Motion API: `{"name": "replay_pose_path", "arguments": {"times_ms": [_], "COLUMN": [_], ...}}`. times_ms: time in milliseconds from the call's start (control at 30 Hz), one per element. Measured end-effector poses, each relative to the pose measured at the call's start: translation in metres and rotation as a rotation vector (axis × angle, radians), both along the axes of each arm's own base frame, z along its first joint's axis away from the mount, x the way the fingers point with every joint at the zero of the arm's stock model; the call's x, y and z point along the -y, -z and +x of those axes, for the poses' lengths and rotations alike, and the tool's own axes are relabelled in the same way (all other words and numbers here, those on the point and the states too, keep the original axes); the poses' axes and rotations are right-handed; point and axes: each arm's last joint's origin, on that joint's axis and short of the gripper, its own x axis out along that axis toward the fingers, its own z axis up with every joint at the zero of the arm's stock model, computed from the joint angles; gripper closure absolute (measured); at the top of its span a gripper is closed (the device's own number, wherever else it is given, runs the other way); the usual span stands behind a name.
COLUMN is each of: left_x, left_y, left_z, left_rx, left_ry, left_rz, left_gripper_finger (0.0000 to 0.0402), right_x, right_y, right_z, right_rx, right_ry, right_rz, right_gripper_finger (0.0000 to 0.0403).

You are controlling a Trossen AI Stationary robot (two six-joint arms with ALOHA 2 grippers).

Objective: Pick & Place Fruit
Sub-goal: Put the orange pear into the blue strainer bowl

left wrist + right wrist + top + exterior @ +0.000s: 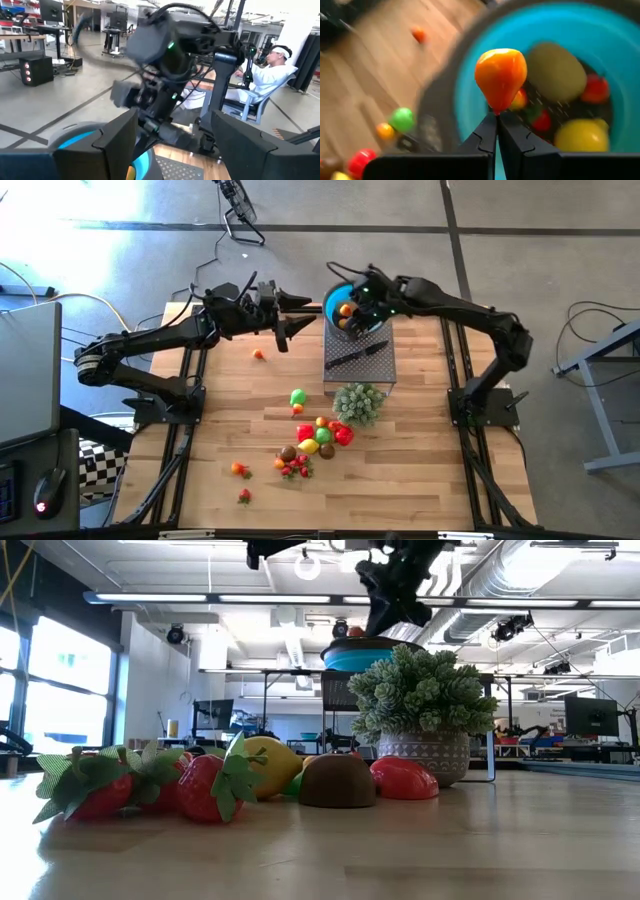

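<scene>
1. While it hangs above the blue bowl [600, 45], the orange fruit [500, 76] looks glossy, rounded and tapered downward, pinched at its tip by the closed right gripper [497, 120].
2. Other fruits [318, 442] lie on the table's near part.
3. The left gripper [290, 315], partly open and empty, hovers left of the bowl.
</scene>
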Motion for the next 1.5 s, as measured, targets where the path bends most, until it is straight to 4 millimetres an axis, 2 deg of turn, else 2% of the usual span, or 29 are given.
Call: {"name": "replay_pose_path", "arguments": {"times_ms": [200, 467, 767, 867, 933, 1200, 1500], "left_x": [0.000, 0.000, 0.000, 0.000, 0.001, 0.005, 0.010], "left_y": [0.001, 0.002, 0.002, 0.002, 0.001, -0.004, -0.004], "left_z": [0.000, 0.000, 0.000, 0.000, -0.003, -0.017, -0.044], "left_rx": [-0.014, -0.021, -0.022, -0.022, -0.024, -0.052, -0.157], "left_ry": [0.000, 0.000, 0.000, 0.000, -0.001, -0.020, -0.184], "left_rz": [-0.006, -0.008, -0.009, -0.009, -0.009, -0.019, -0.075], "left_gripper_finger": [0.0153, 0.0153, 0.0153, 0.0153, 0.0153, 0.0153, 0.0153], "right_x": [0.003, 0.005, 0.005, 0.002, -0.002, -0.021, -0.049], "right_y": [0.013, 0.013, 0.012, 0.003, -0.007, -0.051, -0.080], "right_z": [0.005, 0.004, 0.003, -0.003, -0.008, -0.032, -0.050], "right_rx": [-0.107, -0.151, -0.160, -0.121, -0.081, 0.098, 0.210], "right_ry": [-0.013, 0.033, 0.020, 0.008, -0.005, -0.109, -0.184], "right_rz": [0.003, -0.063, -0.087, -0.074, -0.078, -0.172, -0.238], "right_gripper_finger": [0.0400, 0.0391, 0.0310, 0.0298, 0.0304, 0.0394, 0.0400]}}
